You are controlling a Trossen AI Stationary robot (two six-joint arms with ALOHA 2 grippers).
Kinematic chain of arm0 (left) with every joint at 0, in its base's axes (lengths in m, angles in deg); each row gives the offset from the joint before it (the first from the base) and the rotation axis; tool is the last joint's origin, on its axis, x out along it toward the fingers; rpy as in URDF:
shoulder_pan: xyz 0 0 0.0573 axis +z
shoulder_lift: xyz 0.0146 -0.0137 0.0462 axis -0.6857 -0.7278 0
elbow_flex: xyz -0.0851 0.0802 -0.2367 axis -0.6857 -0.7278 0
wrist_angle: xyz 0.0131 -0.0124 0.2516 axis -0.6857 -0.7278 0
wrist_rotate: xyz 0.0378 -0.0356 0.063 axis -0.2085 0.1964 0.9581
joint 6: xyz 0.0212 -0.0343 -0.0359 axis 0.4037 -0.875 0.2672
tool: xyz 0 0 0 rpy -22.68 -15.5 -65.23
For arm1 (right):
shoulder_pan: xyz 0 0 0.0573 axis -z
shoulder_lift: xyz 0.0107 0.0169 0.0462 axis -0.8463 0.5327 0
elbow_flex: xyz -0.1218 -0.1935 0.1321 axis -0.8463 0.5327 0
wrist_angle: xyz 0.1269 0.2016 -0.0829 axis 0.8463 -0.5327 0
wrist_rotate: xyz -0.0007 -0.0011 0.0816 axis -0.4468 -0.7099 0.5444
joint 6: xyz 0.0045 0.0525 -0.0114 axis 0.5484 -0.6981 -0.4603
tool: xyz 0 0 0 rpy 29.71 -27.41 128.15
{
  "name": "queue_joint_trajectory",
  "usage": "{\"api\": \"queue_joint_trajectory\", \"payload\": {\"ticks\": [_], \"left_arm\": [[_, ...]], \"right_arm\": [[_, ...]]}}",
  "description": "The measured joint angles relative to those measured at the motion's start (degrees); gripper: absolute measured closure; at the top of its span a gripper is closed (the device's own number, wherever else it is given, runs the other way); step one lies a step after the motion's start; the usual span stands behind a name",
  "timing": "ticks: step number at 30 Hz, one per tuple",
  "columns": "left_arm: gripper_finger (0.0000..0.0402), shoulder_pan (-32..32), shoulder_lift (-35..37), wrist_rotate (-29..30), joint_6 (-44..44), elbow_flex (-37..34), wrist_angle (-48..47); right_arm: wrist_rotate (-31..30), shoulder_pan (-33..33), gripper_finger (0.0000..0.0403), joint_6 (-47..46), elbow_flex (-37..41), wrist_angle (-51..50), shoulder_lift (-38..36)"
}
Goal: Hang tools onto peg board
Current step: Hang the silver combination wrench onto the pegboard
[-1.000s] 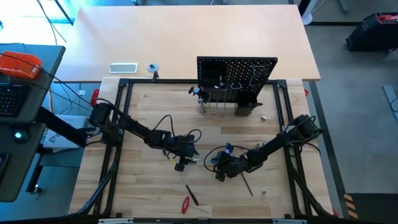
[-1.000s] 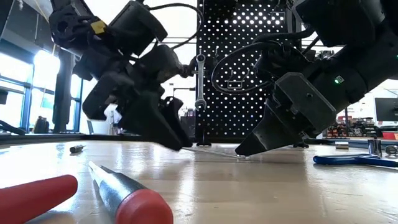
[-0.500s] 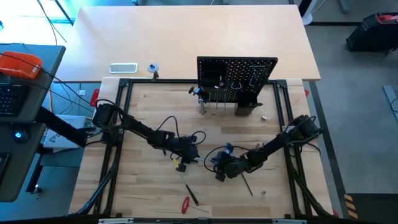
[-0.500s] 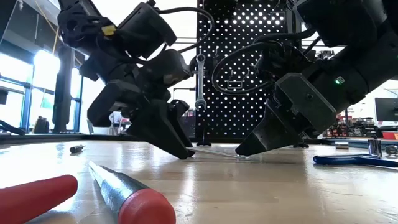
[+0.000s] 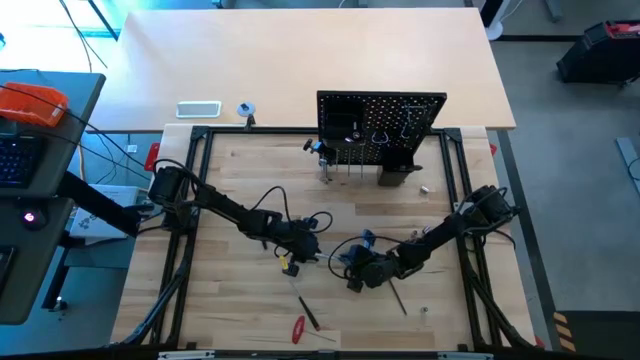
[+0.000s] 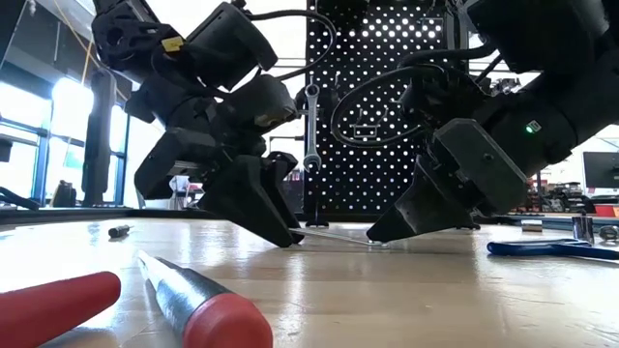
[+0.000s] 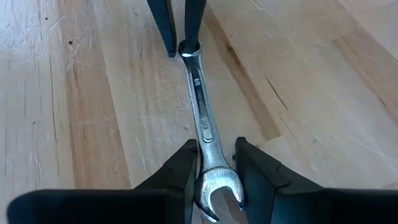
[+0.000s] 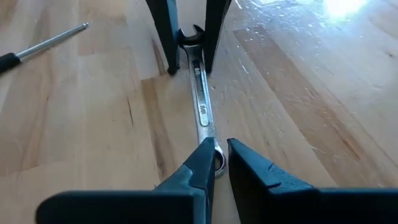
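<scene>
Low view shows us both grippers, left (image 6: 287, 235) and right (image 6: 375, 235), at opposite ends of a silver wrench (image 7: 204, 127) lying at table centre, peg board (image 5: 381, 125) at twelve o'clock holding another wrench (image 6: 310, 126), red-handled screwdriver (image 6: 198, 309) still unhung.

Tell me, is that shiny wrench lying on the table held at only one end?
Yes, the left tool closes on the wrench's open-jawed end while the right tool lets go of its ring end.
</scene>
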Motion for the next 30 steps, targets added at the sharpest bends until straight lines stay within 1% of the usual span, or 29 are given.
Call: {"api": "queue_joint_trajectory", "payload": {"ticks": [3,6,10,14,17,20,26,30], "left_arm": [[0.0324,0.0,0.7,0.2,0.6,0.0,-0.2],[0.0324,0.0,1.9,0.2,1.0,-0.2,-1.3],[0.0324,0.0,4.4,0.3,1.2,-0.2,-1.0],[0.0324,0.0,6.7,1.5,1.5,-0.2,-1.7],[0.0324,0.0,9.2,4.3,2.4,-0.2,-2.1],[0.0324,0.1,11.6,8.6,2.5,-0.2,-2.3],[0.0324,0.2,16.1,23.8,3.3,-0.1,-0.5],[0.0324,0.1,18.3,33.1,4.8,-0.1,1.0]], "right_arm": [[-1.9,-0.9,0.0343,0.6,0.2,-1.9,-2.0],[-3.6,-1.8,0.0325,0.3,0.4,-5.9,-4.7],[-6.8,-3.1,0.0306,-1.3,0.1,-9.5,-9.8],[-12.5,-5.2,0.0297,-1.6,0.1,-12.7,-15.1],[-17.2,-6.8,0.0296,-1.8,0.0,-15.4,-19.5],[-21.1,-8.1,0.0296,-1.6,0.0,-17.0,-23.7],[-25.9,-10.6,0.0297,0.7,-0.1,-18.2,-28.7],[-27.7,-12.0,0.0297,1.5,-0.1,-18.5,-29.0]]}}
